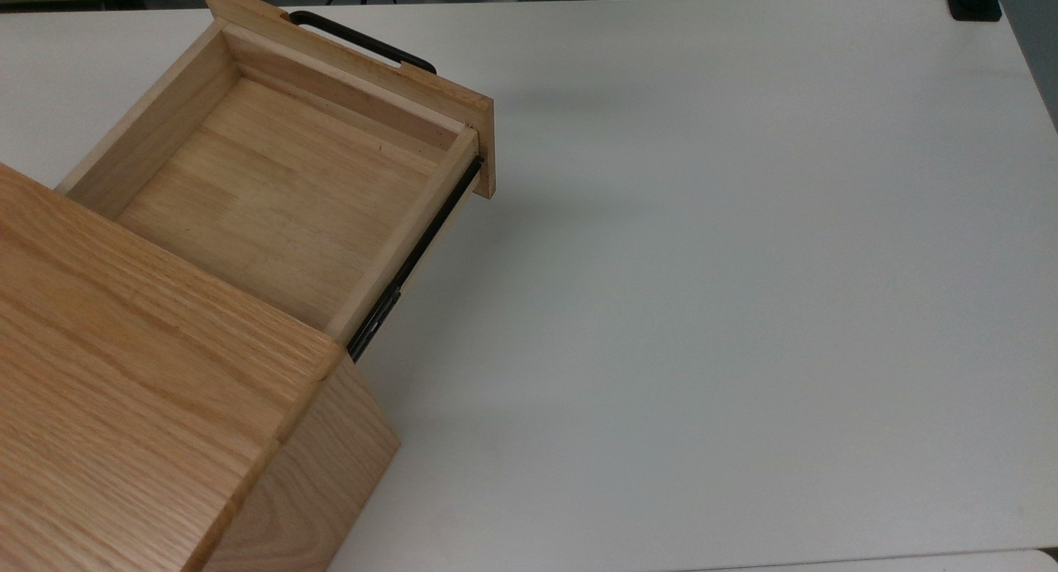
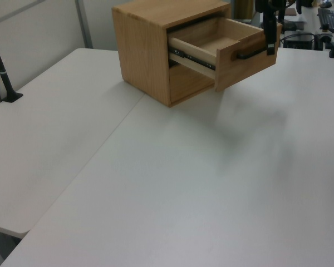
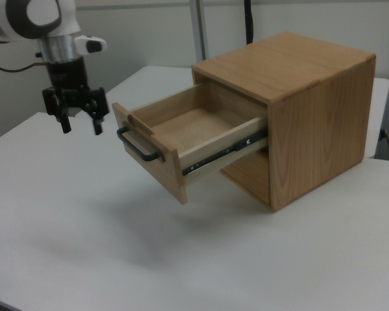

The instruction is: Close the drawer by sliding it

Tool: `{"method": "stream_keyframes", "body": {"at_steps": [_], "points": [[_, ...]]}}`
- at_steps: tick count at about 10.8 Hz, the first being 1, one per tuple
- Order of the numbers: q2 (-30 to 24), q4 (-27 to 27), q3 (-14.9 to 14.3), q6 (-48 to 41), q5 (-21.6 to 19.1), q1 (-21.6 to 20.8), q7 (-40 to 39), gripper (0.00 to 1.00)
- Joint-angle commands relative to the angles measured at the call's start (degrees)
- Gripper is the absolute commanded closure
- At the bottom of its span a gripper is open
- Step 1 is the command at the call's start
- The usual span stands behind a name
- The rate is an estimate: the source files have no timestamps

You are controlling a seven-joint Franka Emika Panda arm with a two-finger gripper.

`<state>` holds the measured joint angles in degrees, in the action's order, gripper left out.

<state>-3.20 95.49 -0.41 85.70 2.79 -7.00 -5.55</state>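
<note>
The oak drawer (image 3: pixel 181 133) stands pulled far out of its cabinet (image 3: pixel 298 97) above the tabletop (image 3: pixel 84 246). In the right view, the pincer (image 3: pixel 78 122) hangs released, apart from the black handle (image 3: pixel 139 148) (drawer to the right view's right).

The drawer (image 1: pixel 273 192) is light oak with pale straight grain, its bar handle (image 1: pixel 361 40) and side rail (image 1: pixel 413 258) black. The cabinet (image 1: pixel 124 374) is a warmer honey oak with bold streaked grain. The table (image 1: pixel 727 307) is plain matte white. The gripper (image 3: pixel 81 127) is black, below a white and silver arm (image 3: pixel 45 23).
</note>
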Motion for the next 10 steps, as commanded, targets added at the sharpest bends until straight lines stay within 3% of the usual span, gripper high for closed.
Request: {"method": "stream_keyframes", "body": {"at_steps": [1,2,3,7,10], "points": [[-1.0,2.5,2.9,0.7,0.7,1.9,12.9,0.41],[-0.9,3.4,2.9,1.6,0.3,3.5,13.2,0.75],[-1.0,4.0,2.9,2.4,0.3,4.2,14.3,1.0],[-2.4,10.6,2.3,11.9,1.1,9.3,24.2,1.0],[-1.6,10.4,0.9,19.9,1.2,11.0,27.9,1.0]]}}
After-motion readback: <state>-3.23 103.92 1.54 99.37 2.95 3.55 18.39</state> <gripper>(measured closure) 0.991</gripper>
